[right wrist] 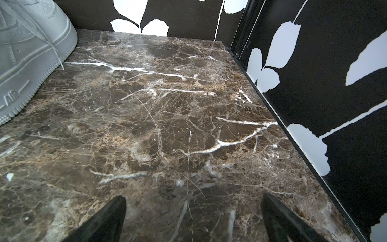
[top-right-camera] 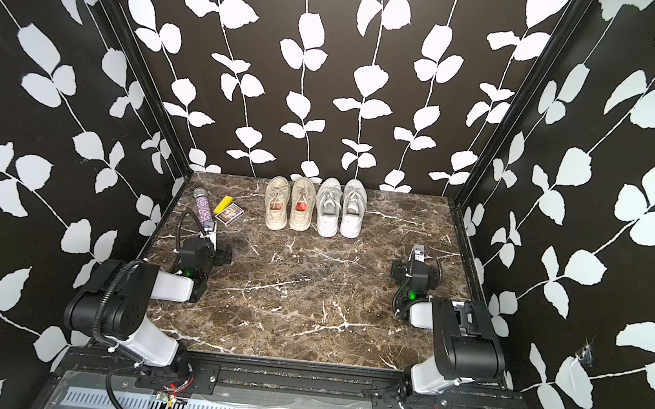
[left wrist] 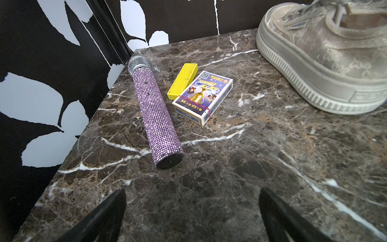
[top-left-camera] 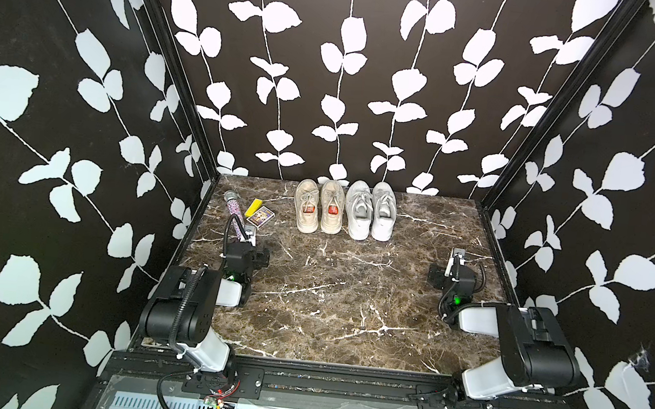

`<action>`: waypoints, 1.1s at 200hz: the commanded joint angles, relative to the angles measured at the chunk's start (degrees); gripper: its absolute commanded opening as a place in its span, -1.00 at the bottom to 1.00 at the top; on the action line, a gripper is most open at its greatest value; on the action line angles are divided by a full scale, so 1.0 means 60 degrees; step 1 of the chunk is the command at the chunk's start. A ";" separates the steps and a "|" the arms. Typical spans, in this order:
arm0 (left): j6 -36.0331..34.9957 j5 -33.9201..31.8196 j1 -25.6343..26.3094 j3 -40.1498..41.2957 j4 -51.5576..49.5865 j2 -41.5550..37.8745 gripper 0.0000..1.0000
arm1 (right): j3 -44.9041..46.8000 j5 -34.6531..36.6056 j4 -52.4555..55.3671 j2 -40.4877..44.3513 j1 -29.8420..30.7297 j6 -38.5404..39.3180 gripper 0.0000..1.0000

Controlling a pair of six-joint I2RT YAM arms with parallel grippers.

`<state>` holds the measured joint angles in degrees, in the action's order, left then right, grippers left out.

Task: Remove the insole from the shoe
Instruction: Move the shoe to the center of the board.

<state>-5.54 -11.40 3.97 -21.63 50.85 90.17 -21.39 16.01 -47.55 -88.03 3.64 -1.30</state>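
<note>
Two pairs of shoes stand side by side at the back of the marble table [top-left-camera: 329, 296], toes to the wall. The beige pair [top-left-camera: 306, 207] [top-right-camera: 278, 205] shows a red-orange insole [top-left-camera: 307, 209] [top-right-camera: 300, 207] in each opening. To its right is the white pair [top-left-camera: 359, 212]. My left gripper [top-left-camera: 250, 235] [left wrist: 192, 192] hovers open at the left side, well short of the beige shoe [left wrist: 326, 54]. At the right side my right gripper [top-left-camera: 456, 259] [right wrist: 193, 199] is open over bare marble, with a white shoe [right wrist: 27, 46] ahead and to its side.
A purple rhinestone microphone [top-left-camera: 234, 209] [left wrist: 155, 111], a yellow block [left wrist: 183, 81] and a box of playing cards [left wrist: 203, 96] lie at the back left, just ahead of the left gripper. Black leaf-patterned walls close in the left, right and back.
</note>
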 commanded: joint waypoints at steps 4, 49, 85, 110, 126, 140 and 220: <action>0.0083 0.0027 -0.0035 -0.0163 0.0087 -0.0233 0.99 | -0.0137 0.0012 -0.0400 0.0082 -0.0024 -0.0018 0.98; 0.0091 0.0027 -0.0039 -0.0169 0.0094 -0.0227 0.99 | -0.0139 0.0012 -0.0408 0.0079 -0.0021 -0.0010 0.97; -0.0227 0.0565 0.0030 0.0148 0.0300 -0.0768 0.99 | -0.0072 -0.0308 -0.0451 0.0220 -0.0028 0.0138 0.98; -0.0827 0.0158 0.0653 0.0191 -0.0665 -0.2001 0.99 | -0.0242 -0.0806 0.1019 0.1396 -0.0007 0.0384 0.97; -0.1418 -0.0341 0.1378 0.0254 -0.1062 -0.2851 0.99 | -0.0127 -0.0986 0.1396 0.2351 0.0064 0.0426 0.97; -0.1271 -0.0386 0.1747 0.0140 -0.1733 -0.3667 0.99 | -0.0025 -0.1090 0.1848 0.3296 0.0175 0.0332 0.97; 0.3954 -0.1880 0.2122 -0.2257 -0.7189 -0.6223 0.99 | -0.1193 -0.0124 0.6654 0.8124 0.0336 -0.4458 0.97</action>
<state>4.43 -16.93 16.69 -31.53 21.82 55.11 -25.82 8.43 -21.15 -45.23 5.85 -12.34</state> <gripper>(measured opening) 0.996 0.987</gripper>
